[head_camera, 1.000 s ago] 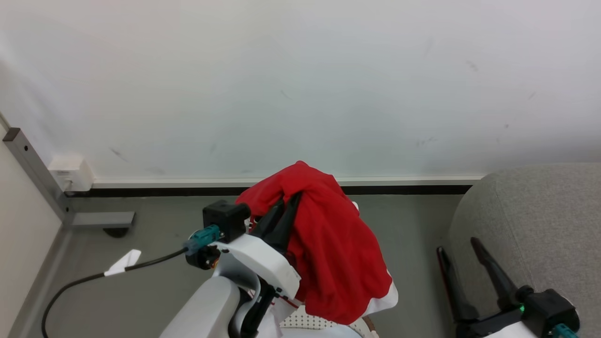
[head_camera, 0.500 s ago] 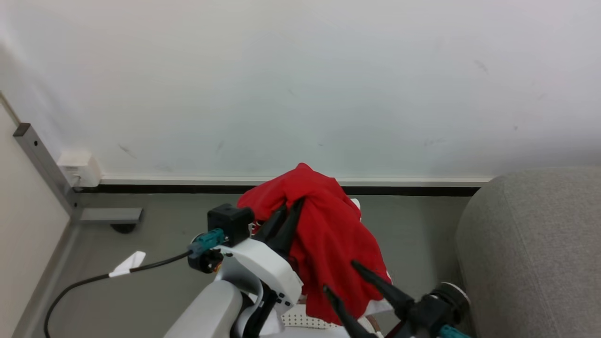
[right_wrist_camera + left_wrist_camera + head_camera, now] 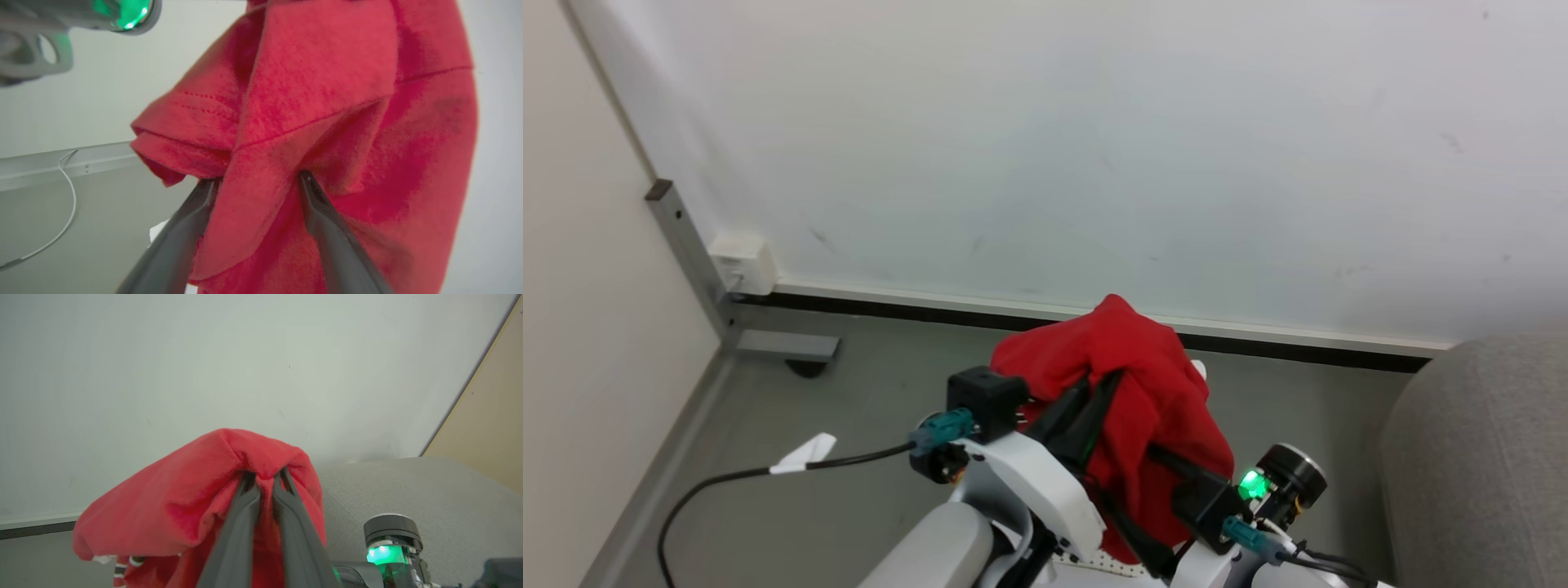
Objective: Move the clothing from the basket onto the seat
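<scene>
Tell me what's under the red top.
Under the red top, held up by the left gripper, a sliver of the perforated basket shows, with grey floor beyond. The basket's inside is hidden by cloth and arms.

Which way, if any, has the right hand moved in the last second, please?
Yes: the right hand went left, away from the seat, to the clothing, now straddling a fold.

Folds of the clothing (image 3: pixel 1152 384) bury the fingertips of the left tool (image 3: pixel 264 475) and the right tool (image 3: pixel 257 177), its lower part runs off both wrist views' bottom edges, the basket (image 3: pixel 1094 562) shows as 1 perforated sliver, and the seat (image 3: pixel 1478 457) is cut off at right.
</scene>
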